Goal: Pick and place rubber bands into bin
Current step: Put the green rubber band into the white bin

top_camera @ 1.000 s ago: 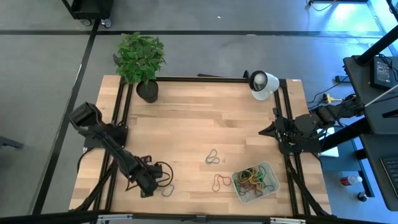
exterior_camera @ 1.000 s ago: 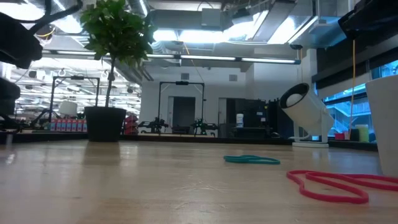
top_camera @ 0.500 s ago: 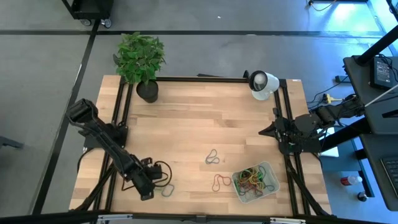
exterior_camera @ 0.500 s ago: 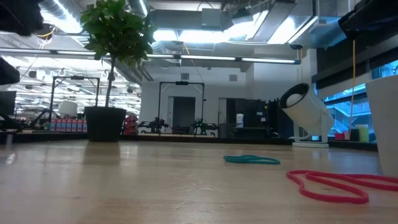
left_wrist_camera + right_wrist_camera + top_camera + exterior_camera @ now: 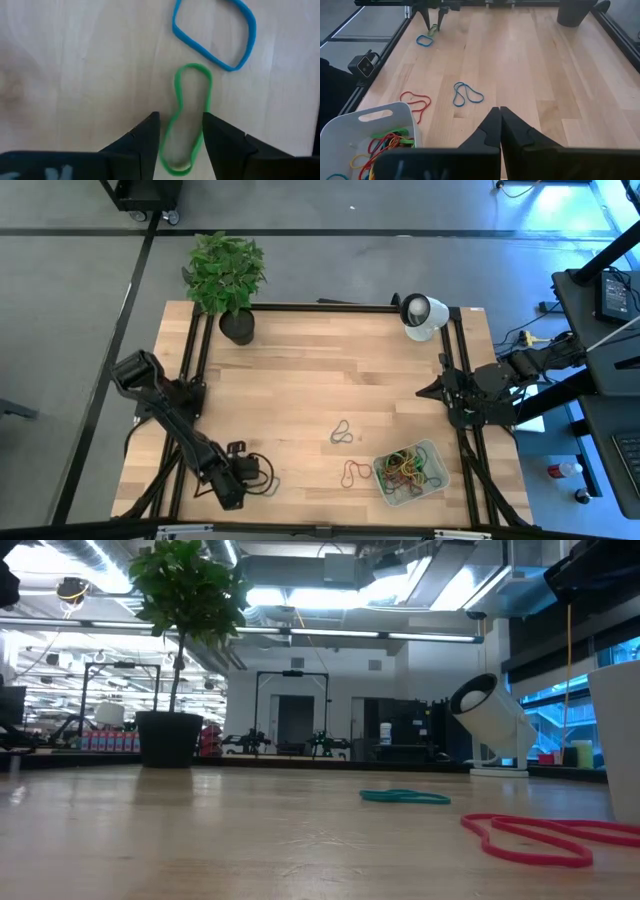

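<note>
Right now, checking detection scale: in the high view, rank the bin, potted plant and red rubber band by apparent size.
1. Potted plant, though height brings it nearer the camera.
2. Bin.
3. Red rubber band.

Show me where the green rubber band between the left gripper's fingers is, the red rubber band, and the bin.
green rubber band [image 5: 192, 95], left wrist view, on its narrow middle.
red rubber band [image 5: 535, 835], low view, on its near strand.
bin [image 5: 367, 117], right wrist view, on its rim by the handle slot.
</note>
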Action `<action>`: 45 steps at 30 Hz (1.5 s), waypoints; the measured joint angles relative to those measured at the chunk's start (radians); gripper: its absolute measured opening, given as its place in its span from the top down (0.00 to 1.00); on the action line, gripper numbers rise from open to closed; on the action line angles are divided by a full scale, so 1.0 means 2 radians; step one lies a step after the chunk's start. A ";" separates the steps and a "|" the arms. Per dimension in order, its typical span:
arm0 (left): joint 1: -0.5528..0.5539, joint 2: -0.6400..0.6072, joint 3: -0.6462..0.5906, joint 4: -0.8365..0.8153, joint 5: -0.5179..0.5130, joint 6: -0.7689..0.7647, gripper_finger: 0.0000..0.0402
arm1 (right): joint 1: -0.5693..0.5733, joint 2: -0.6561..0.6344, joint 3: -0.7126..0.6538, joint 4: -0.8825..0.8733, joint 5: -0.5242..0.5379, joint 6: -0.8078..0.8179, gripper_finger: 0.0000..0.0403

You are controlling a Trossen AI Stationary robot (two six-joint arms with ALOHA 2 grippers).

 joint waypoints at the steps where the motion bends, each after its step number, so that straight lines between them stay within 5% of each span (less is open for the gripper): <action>1: -0.001 0.002 0.000 -0.003 -0.003 -0.006 0.66 | 0.000 0.000 0.000 0.000 0.000 0.000 1.00; 9: 0.000 -0.009 0.008 -0.024 -0.023 0.026 0.98 | 0.000 0.000 0.000 0.000 0.000 0.000 1.00; 16: 0.043 -0.026 0.067 -0.094 -0.053 0.109 0.99 | 0.000 0.000 0.000 0.000 0.000 0.000 1.00; 28: 0.186 0.018 0.243 -0.038 -0.101 0.498 1.00 | 0.000 0.000 0.000 0.000 0.000 0.000 1.00; 35: 0.246 0.116 0.378 0.045 -0.073 0.664 1.00 | 0.000 0.000 0.000 0.000 0.000 0.000 1.00; 39: 0.268 0.184 0.465 0.050 -0.045 0.687 1.00 | 0.000 0.000 0.000 0.000 0.000 0.000 1.00; 45: 0.290 0.259 0.527 0.105 0.065 0.688 0.99 | 0.000 0.000 0.000 0.000 0.001 0.000 1.00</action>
